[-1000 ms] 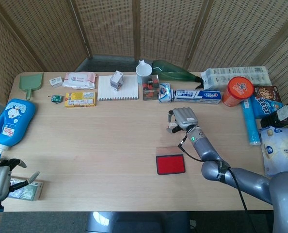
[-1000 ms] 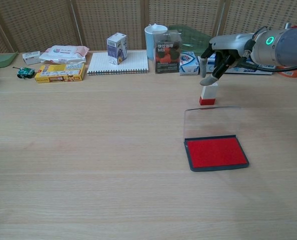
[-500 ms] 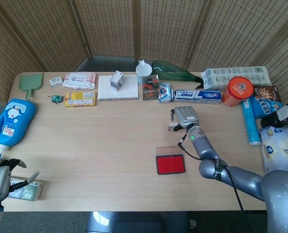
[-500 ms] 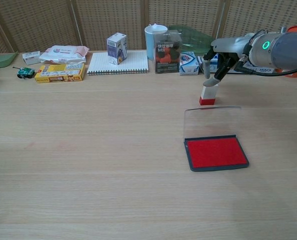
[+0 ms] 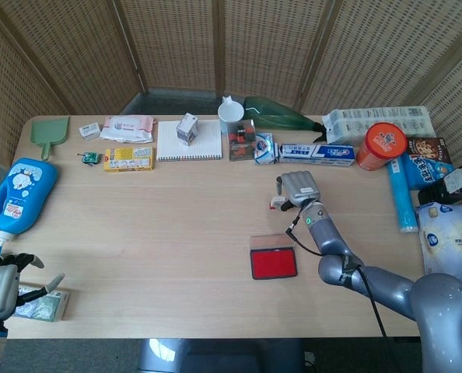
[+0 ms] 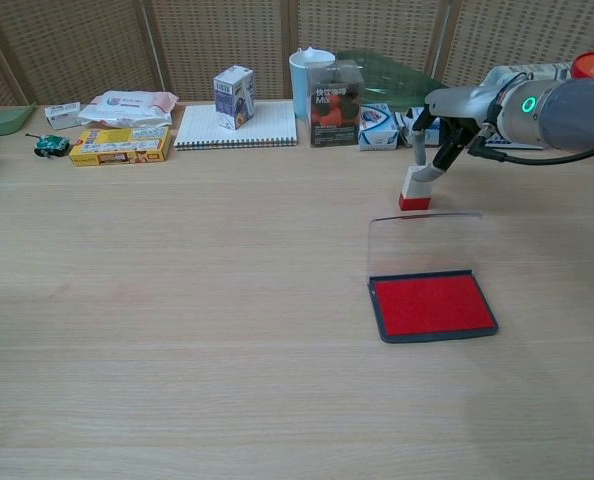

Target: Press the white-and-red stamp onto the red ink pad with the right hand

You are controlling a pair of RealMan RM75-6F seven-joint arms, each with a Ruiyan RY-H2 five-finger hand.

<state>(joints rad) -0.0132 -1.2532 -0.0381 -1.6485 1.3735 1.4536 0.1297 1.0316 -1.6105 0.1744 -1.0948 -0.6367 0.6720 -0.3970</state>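
Note:
The white-and-red stamp (image 6: pixel 414 189) stands upright on the table, behind the open red ink pad (image 6: pixel 433 305), whose clear lid (image 6: pixel 422 243) is raised. In the head view the stamp (image 5: pixel 278 204) peeks out at the left edge of my right hand (image 5: pixel 299 188), with the ink pad (image 5: pixel 274 263) nearer to me. My right hand (image 6: pixel 444 135) hangs just above and to the right of the stamp. Its fingertips (image 6: pixel 434 168) reach down to the white top, still apart, and the stamp stays on the table. My left hand (image 5: pixel 1 286) rests at the near left corner with its fingers spread, holding nothing.
A row of goods lines the far edge: notepad (image 6: pixel 239 126), milk carton (image 6: pixel 234 96), white cup (image 6: pixel 310 71), toothpaste box (image 5: pixel 316 153). Snack packs and a blue tube (image 5: pixel 400 192) crowd the right edge. A blue bottle (image 5: pixel 17 194) lies at the left, a small packet (image 5: pixel 43 304) beside my left hand.
My right hand has sunk and drawn back slightly to the right, bringing its fingertips down to the stamp's top. The stamp, the ink pad and my left hand have not moved.

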